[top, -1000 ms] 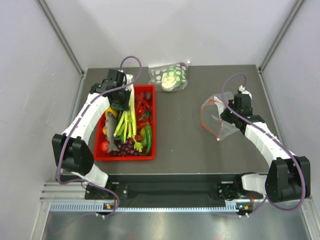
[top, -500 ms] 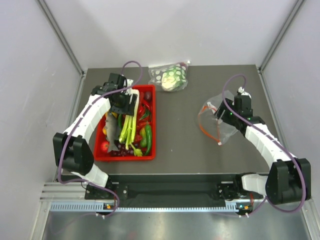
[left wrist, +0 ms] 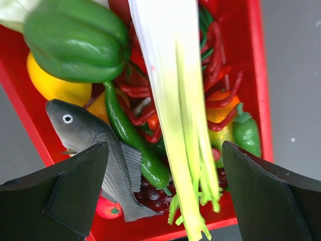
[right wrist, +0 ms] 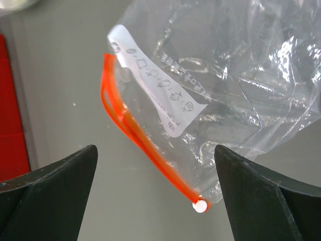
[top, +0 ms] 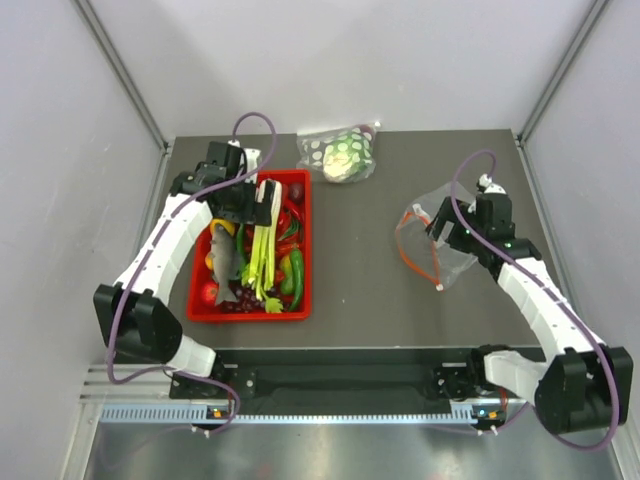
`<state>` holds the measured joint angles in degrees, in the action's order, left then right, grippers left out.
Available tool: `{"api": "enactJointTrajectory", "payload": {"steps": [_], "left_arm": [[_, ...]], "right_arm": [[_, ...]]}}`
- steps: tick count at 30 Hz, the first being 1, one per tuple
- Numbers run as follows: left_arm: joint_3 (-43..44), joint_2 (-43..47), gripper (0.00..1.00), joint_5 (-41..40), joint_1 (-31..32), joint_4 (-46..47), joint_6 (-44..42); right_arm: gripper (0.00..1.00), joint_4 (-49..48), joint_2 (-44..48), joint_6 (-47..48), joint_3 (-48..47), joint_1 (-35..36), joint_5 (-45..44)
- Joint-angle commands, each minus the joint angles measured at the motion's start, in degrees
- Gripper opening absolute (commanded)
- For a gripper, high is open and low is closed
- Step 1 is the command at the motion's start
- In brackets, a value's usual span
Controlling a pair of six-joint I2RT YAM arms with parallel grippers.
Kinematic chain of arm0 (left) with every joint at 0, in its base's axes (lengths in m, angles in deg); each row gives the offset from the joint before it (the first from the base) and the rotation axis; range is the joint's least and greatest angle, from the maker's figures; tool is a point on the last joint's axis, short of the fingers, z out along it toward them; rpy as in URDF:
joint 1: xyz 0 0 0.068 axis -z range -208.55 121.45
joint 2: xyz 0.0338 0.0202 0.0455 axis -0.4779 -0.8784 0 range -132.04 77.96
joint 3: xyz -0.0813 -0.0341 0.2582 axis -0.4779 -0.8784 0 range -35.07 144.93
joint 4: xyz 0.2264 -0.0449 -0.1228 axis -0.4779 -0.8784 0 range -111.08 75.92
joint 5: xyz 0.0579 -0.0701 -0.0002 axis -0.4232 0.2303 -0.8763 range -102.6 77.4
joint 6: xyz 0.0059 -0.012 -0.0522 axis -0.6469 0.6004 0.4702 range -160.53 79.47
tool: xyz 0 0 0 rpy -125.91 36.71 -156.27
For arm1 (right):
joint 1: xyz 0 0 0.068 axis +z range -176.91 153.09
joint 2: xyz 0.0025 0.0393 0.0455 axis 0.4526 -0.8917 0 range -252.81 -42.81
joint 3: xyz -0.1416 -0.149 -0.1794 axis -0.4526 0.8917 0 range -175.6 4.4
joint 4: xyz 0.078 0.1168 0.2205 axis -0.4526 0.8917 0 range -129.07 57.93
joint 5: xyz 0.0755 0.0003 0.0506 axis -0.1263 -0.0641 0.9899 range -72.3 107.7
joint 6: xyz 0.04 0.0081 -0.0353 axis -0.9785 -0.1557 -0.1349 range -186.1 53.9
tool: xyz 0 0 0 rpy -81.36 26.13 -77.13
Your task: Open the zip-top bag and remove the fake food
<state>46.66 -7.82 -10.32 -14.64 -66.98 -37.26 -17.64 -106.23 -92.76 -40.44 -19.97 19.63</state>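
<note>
The clear zip-top bag (top: 432, 240) lies crumpled on the right of the table, and no food shows inside it. In the right wrist view the bag (right wrist: 241, 85) shows its orange-red zip strip (right wrist: 143, 143) parted, with a white label (right wrist: 155, 85). My right gripper (top: 450, 228) (right wrist: 154, 148) hangs open just above the strip, holding nothing. The celery-like stalk (top: 265, 235) (left wrist: 175, 100), the grey fish (top: 222, 258) (left wrist: 95, 145) and a slim green vegetable piece (left wrist: 133, 138) lie in the red tray (top: 250, 315). My left gripper (top: 247, 200) (left wrist: 164, 145) is open above them.
The red tray (left wrist: 256, 75) also holds a green pepper (left wrist: 75, 40), red chillies, purple grapes (left wrist: 155, 193) and a yellow piece. A dotted clear bag with a pale round head (top: 340, 155) lies at the table's back edge. Walls enclose the table on three sides.
Both grippers went from shut to open. The left let go of the celery-like stalk, which now lies flat in the tray. The right released the bag and drew back slightly.
</note>
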Motion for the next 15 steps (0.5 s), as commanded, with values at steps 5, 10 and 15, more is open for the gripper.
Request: {"api": "enactJointTrajectory", "payload": {"steps": [5, 10, 15], "left_arm": [[7.38, 6.93, 0.99, 2.29, -0.2, -0.36, 3.49], [10.54, 11.86, 0.99, 1.76, -0.2, 4.03, 5.87], [13.8, 12.3, 0.99, -1.05, -0.2, 2.55, 8.07]], "right_arm": [[1.0, 2.3, 9.09, 3.36, -4.72, -0.79, 1.49], [1.0, 4.32, 12.61, 4.68, -8.5, -0.79, -0.09], [1.0, 7.74, 11.83, 6.43, -13.69, -0.79, -1.05]]}}
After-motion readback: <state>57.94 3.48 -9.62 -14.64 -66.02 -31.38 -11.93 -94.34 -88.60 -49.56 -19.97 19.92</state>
